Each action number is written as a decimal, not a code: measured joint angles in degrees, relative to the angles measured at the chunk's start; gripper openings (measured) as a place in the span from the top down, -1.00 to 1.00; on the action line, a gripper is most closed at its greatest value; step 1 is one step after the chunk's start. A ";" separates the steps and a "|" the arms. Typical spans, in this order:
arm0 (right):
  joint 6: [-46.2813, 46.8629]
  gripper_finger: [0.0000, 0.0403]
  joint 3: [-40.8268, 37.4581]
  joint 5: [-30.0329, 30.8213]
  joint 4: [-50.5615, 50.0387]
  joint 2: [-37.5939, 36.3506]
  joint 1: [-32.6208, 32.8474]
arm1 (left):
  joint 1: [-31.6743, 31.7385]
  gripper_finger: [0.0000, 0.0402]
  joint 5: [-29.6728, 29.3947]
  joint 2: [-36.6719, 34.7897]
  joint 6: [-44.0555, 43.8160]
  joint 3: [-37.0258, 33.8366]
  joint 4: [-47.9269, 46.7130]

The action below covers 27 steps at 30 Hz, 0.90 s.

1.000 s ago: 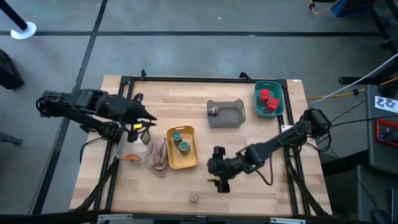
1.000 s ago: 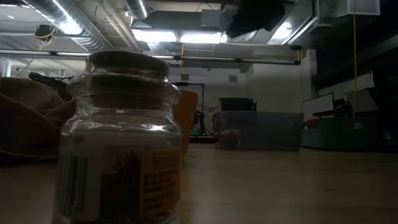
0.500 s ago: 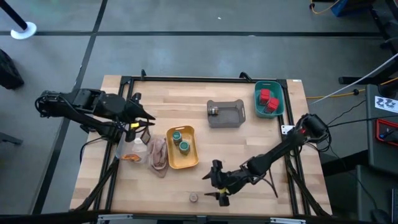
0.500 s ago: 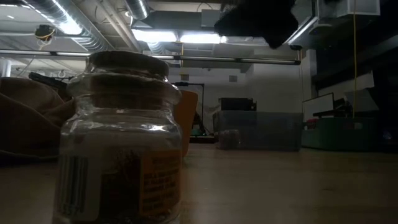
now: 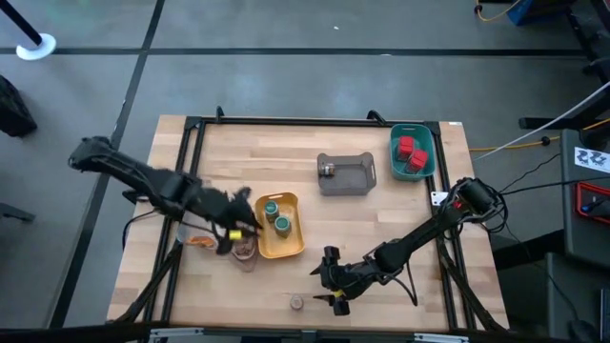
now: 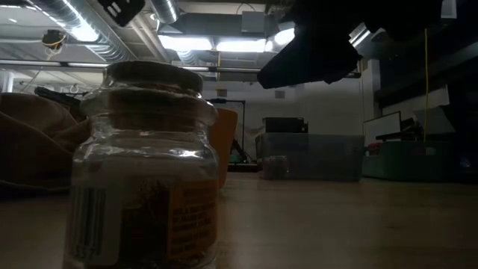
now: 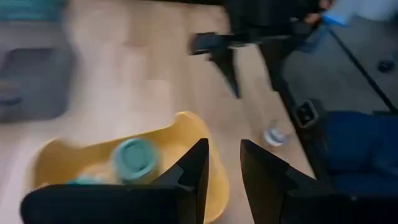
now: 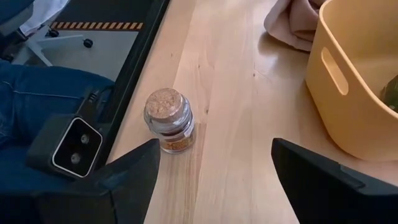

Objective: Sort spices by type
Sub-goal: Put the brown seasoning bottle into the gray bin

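Note:
In the high view a tiny cork-lidded round jar (image 5: 297, 302) stands upright on the wood near the table's near edge. My right gripper (image 5: 324, 282) is open, just to the jar's right. In the right wrist view the jar (image 8: 169, 121) stands ahead of the wide-spread fingers (image 8: 214, 171) and apart from them. My left gripper (image 5: 248, 230) hovers open over the beige cloth, at the left edge of the yellow tray (image 5: 297, 246). That tray holds two green-lidded jars (image 5: 272, 208). Another tiny jar (image 5: 326, 170) sits in the grey tray, and red blocks (image 5: 410, 152) lie in the teal tray. An orange-brown sachet (image 5: 198, 242) lies left of the cloth.
The beige cloth (image 5: 243, 250) lies crumpled against the yellow tray's left side. The grey tray (image 5: 357, 181) and teal tray (image 5: 424, 171) sit toward the far right. A small camera block (image 8: 74, 146) stands at the near edge beside the jar, with a person's legs beyond it.
My left arm has swung from the table's left side toward the right and near, and its gripper is now over the cloth beside the yellow tray. My right gripper moved toward the near edge, closer to the tiny jar, then held still. The jar has not moved.

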 joint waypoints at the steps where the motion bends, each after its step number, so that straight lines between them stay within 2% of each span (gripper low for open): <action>1: 0.00 -0.53 0.00 0.00 0.01 0.00 0.00 | -1.17 0.62 0.26 1.54 0.87 -0.65 2.49; 8: 0.00 -0.53 0.00 0.00 0.01 0.00 0.00 | -7.30 0.62 0.54 13.58 7.29 -1.21 12.59; 19: -0.02 -0.53 0.00 -0.01 0.01 0.00 -0.02 | -8.58 0.60 0.51 28.11 11.82 -1.21 23.04; 22: 0.24 -0.53 0.00 -0.02 0.11 0.00 -0.02 | -8.73 0.50 0.50 30.55 11.78 -1.19 27.61; 27: 1.97 -0.53 0.00 -0.04 0.26 0.00 -0.02 | -10.29 0.21 0.50 33.99 11.45 -1.19 34.72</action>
